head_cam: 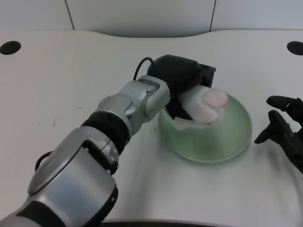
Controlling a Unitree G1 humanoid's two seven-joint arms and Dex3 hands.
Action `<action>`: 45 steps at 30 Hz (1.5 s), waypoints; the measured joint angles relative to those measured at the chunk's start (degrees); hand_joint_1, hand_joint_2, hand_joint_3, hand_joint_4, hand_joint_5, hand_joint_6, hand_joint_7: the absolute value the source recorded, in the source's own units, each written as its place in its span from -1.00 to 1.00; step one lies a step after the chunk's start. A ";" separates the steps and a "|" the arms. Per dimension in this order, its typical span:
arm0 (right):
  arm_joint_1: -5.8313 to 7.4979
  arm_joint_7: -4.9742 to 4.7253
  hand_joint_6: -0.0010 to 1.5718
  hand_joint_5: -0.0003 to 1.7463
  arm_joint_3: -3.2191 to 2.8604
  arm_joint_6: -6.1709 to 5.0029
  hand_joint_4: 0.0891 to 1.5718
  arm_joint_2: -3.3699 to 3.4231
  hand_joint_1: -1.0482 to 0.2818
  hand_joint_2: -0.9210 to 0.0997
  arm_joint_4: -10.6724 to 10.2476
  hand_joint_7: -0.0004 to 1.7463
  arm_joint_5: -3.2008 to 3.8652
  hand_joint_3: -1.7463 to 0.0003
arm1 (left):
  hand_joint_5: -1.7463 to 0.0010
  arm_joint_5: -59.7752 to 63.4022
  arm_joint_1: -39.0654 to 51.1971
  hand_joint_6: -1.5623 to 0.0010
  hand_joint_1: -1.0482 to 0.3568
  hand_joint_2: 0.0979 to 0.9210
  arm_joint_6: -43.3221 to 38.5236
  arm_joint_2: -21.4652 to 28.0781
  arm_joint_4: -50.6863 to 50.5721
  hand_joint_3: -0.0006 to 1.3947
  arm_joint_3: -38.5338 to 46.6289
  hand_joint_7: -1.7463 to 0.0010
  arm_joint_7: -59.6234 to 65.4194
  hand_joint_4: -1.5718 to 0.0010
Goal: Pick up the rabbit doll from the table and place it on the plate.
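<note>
- one view only, from the head camera, looking down at the white table (71,85).
- left hand (182,80): black, at the end of the silver left forearm (128,106), positioned over the left rim of the plate. its fingers are wrapped around the rabbit doll.
- rabbit doll (206,105): white plush with a pink patch at its exposed end. it protrudes from the hand toward the right, above the inside of the plate. whether it touches the plate surface cannot be determined.
- plate (227,139): pale green, round, shallow, resting on the table right of centre. its left part is hidden behind the hand and wrist.
- right hand (284,127): black, at the right edge, just beside the plate, apart from it.
- two dark round holes (10,47) sit in the table's far corners.
- no readable writing, brand or label on any item.
</note>
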 measured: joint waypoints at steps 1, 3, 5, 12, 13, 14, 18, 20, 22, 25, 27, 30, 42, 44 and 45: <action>0.01 0.03 -0.10 0.64 -0.01 0.00 0.03 0.00 -0.10 -1.00 0.00 0.36 0.03 0.68 | -1.00 -0.28 0.17 0.10 -0.06 -0.21 -0.27 0.01 0.09 0.58 0.16 -1.00 -0.54 -0.04; 0.01 0.04 -0.10 0.64 -0.03 0.05 0.04 0.01 -0.11 -1.00 0.00 0.35 0.07 0.69 | -0.71 -1.84 0.22 0.48 -0.37 0.51 -0.51 0.04 0.49 -0.51 1.28 -0.49 -3.86 0.42; 0.01 0.03 -0.09 0.64 -0.11 0.28 0.04 0.01 -0.10 -1.00 0.00 0.35 0.19 0.69 | -0.41 -2.87 0.22 0.68 -0.54 0.74 -0.51 0.19 0.97 -0.83 2.13 -0.16 -7.16 0.65; 0.02 -0.01 -0.08 0.63 -0.15 0.65 0.05 0.05 -0.09 -1.00 -0.36 0.33 0.35 0.70 | 0.59 -3.75 0.21 1.00 -0.85 0.86 -0.36 1.24 1.28 -0.99 3.16 0.60 -12.31 1.00; 0.02 0.02 -0.07 0.62 -0.21 0.73 0.06 0.08 -0.09 -1.00 -0.37 0.32 0.46 0.70 | 0.74 -3.80 0.20 1.00 -0.89 0.88 -0.36 1.32 1.26 -0.99 3.25 0.72 -12.57 1.00; 0.02 0.05 -0.07 0.62 -0.25 0.78 0.06 0.13 -0.09 -1.00 -0.36 0.31 0.57 0.71 | 0.80 -3.81 0.20 1.00 -0.91 0.89 -0.36 1.36 1.26 -0.99 3.28 0.77 -12.74 1.00; 0.02 0.07 -0.06 0.62 -0.23 0.81 0.06 0.20 -0.12 -1.00 -0.36 0.30 0.63 0.70 | 0.98 -3.80 0.20 1.00 -0.97 0.94 -0.40 1.38 1.20 -0.99 3.29 0.97 -12.71 1.00; 0.02 0.05 -0.06 0.62 -0.22 0.81 0.06 0.20 -0.12 -1.00 -0.36 0.29 0.63 0.70 | 1.00 -3.78 0.20 1.00 -0.99 0.98 -0.43 1.42 1.16 -0.98 3.30 0.99 -12.36 1.00; 0.02 0.15 -0.07 0.62 -0.23 0.81 0.05 0.20 -0.12 -1.00 -0.29 0.29 0.63 0.69 | 1.00 -3.77 0.15 1.00 -1.00 1.00 -0.38 1.54 1.14 -0.97 3.29 1.00 -12.23 1.00; 0.02 0.09 -0.06 0.63 -0.16 0.79 0.05 0.20 -0.13 -1.00 -0.25 0.30 0.46 0.70 | 1.00 -3.78 0.06 1.00 -1.00 1.00 -0.41 2.20 0.79 -0.90 3.46 1.00 -11.39 1.00; 0.01 -0.09 -0.06 0.63 -0.16 0.80 0.05 0.19 -0.13 -1.00 -0.24 0.31 0.40 0.70 | 1.00 -4.08 -0.07 1.00 -1.00 1.00 -0.64 3.43 0.32 -0.88 4.20 1.00 -11.19 1.00; 0.01 -0.14 -0.06 0.63 -0.19 0.80 0.04 0.19 -0.13 -1.00 -0.22 0.32 0.40 0.70 | 1.00 -5.00 -0.28 1.00 -1.00 1.00 -1.15 5.60 -0.28 -0.84 5.78 1.00 -11.02 1.00; -0.14 -0.22 -0.06 0.65 -0.10 0.81 0.04 -0.40 -0.14 -1.00 0.47 0.34 -0.08 0.68 | 0.93 -23.56 6.24 0.90 -1.00 1.00 -4.11 14.52 -5.35 -0.63 21.79 0.92 -23.17 0.93; -0.19 -0.72 -0.05 0.65 -0.03 0.84 0.04 -0.67 -0.13 -1.00 0.59 0.33 -0.18 0.68 | 0.88 -28.05 9.26 0.86 -0.94 1.00 -3.96 15.89 -7.09 -0.63 25.11 0.90 -27.00 0.84; -0.24 -0.88 -0.05 0.65 0.00 0.90 0.05 -0.75 -0.13 -1.00 0.66 0.33 -0.20 0.68 | 0.85 -29.94 10.72 0.84 -0.91 1.00 -3.85 16.43 -8.05 -0.64 26.58 0.90 -28.76 0.80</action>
